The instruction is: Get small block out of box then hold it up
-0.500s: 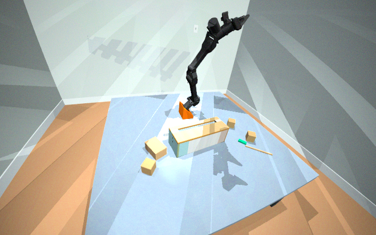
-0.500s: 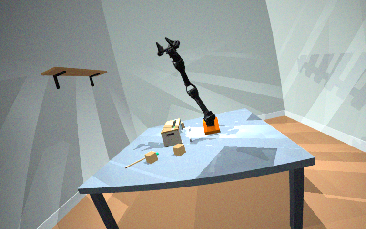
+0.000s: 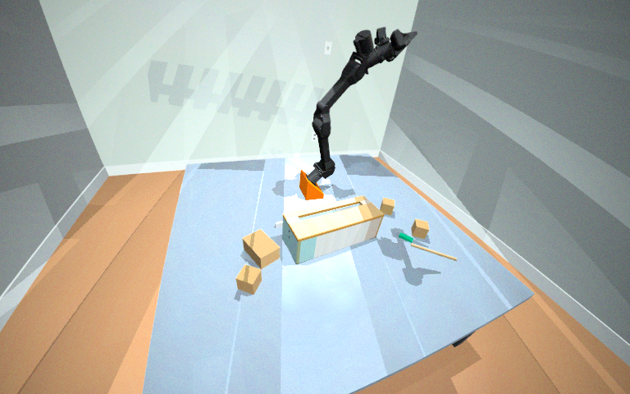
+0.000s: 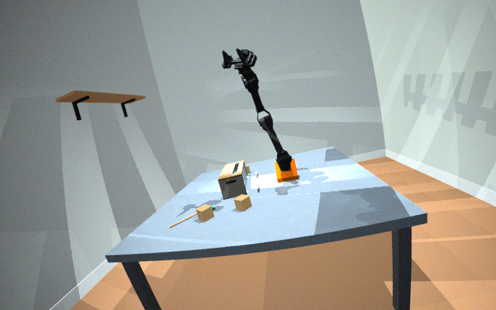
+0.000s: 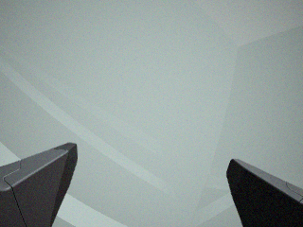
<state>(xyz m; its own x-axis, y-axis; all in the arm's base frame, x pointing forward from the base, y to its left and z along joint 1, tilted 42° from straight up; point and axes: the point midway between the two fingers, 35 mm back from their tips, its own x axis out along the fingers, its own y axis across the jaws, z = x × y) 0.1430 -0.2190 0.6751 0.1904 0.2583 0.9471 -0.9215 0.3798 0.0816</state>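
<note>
The box (image 3: 345,241) (image 4: 234,188) stands upright on the table (image 3: 325,315) (image 4: 285,219). It has a light wooden top with a long slot and a pale front with a teal section at its left end in the top view. No small block can be made out inside it, and the shelf cannot be made out. My gripper (image 4: 230,51) (image 5: 155,162) is open and empty, raised high above the table and well away from the box. The wrist view shows only bare walls between and beyond the fingers.
A large wooden block (image 3: 261,248) and a wooden cube (image 3: 248,279) lie left of the box in the top view. Two cubes (image 3: 387,205) (image 3: 420,228) lie to its right, near a green piece (image 3: 405,237) and a thin wooden stick (image 3: 434,252). The orange arm base (image 3: 310,186) is behind the box.
</note>
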